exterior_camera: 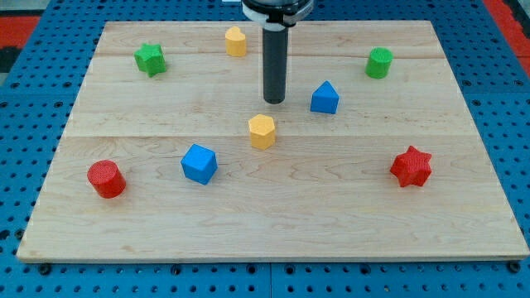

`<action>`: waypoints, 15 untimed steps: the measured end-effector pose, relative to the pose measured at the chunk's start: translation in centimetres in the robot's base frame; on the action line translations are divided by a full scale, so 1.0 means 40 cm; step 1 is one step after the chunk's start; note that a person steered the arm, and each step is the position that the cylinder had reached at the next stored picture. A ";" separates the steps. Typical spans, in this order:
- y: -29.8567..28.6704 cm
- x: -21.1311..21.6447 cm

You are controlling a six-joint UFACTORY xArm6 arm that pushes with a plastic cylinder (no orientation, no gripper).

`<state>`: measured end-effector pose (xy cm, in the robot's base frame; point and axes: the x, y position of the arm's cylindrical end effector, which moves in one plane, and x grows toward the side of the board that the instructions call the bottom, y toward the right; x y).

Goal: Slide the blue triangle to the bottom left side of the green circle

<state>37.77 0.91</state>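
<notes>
Lying nearest on the pale, grain-streaked wooden board [273, 232] are three ribbed plastic pieces: a red cylinder [106, 179] at the near left, a blue cube [199, 163] to its right, and a red star-shaped block [411, 166] at the near right. Farther in, near the middle, sits a yellow hexagonal block [262, 131] with flat facets. Beyond it my tip [274, 100], the blunt lower end of a smooth dark rod, rests on the wood just left of the blue triangle-topped block [325, 98], a small gap between them; the rod carries no pincer, so nothing is clasped or let go. The blue triangle stands left of and nearer than the green cylinder [379, 63], which is round on top, at the far right. Along the far edge are also a yellow heart-shaped block [236, 40] and, farther left, a green star-shaped block [150, 59]. Blue perforated metal [33, 99] surrounds the board.
</notes>
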 end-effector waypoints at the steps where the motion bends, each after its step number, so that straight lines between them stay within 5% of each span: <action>1: 0.000 0.031; 2: 0.000 0.109; 11: 0.221 0.110; 15: 0.221 0.003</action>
<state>37.89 9.76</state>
